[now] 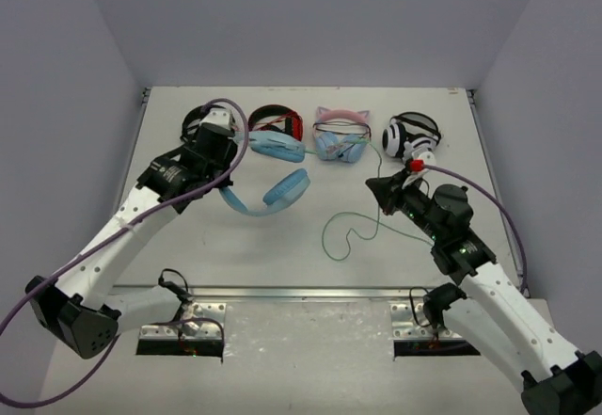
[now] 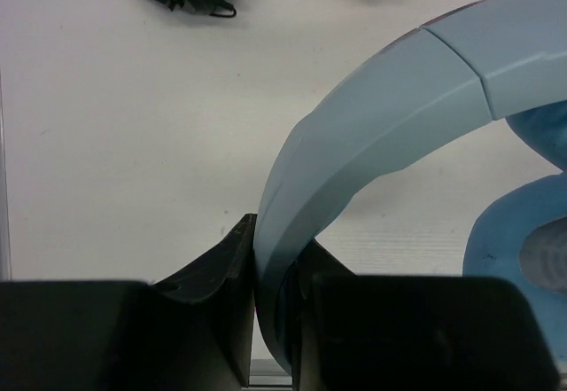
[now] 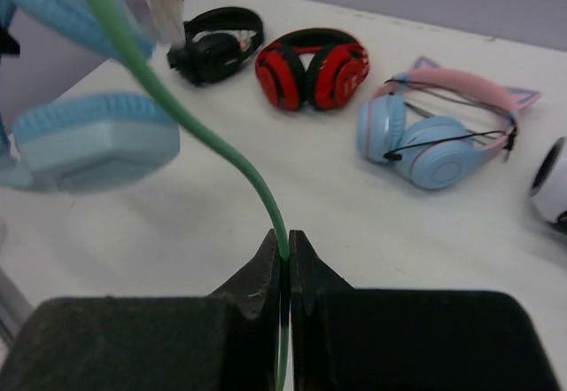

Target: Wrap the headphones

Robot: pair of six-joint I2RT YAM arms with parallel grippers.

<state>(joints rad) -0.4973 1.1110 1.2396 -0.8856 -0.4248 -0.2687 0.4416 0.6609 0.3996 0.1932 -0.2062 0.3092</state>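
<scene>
The plain light-blue headphones [image 1: 282, 189] are held above the table left of centre, one cup [image 1: 279, 146] farther back. My left gripper [image 1: 229, 172] is shut on their wide headband [image 2: 399, 107], which passes between the black fingers [image 2: 221, 293]; a padded cup [image 2: 523, 240] hangs at the right. The thin pale-green cable [image 1: 329, 234] runs from the headphones to the right, then loops on the table. My right gripper [image 1: 383, 189] is shut on this cable [image 3: 221, 143], pinched at the fingertips of my right gripper [image 3: 288, 245]. A blue cup [image 3: 97, 143] shows blurred at the left.
Along the back lie black headphones [image 1: 202, 119], red-and-black headphones [image 1: 276, 119], the cat-ear pair [image 1: 340, 133] and the white-and-black pair [image 1: 412, 135]. They also show in the right wrist view: black [image 3: 217, 45], red [image 3: 312, 67], cat-ear [image 3: 443, 129]. Walls enclose the table on three sides.
</scene>
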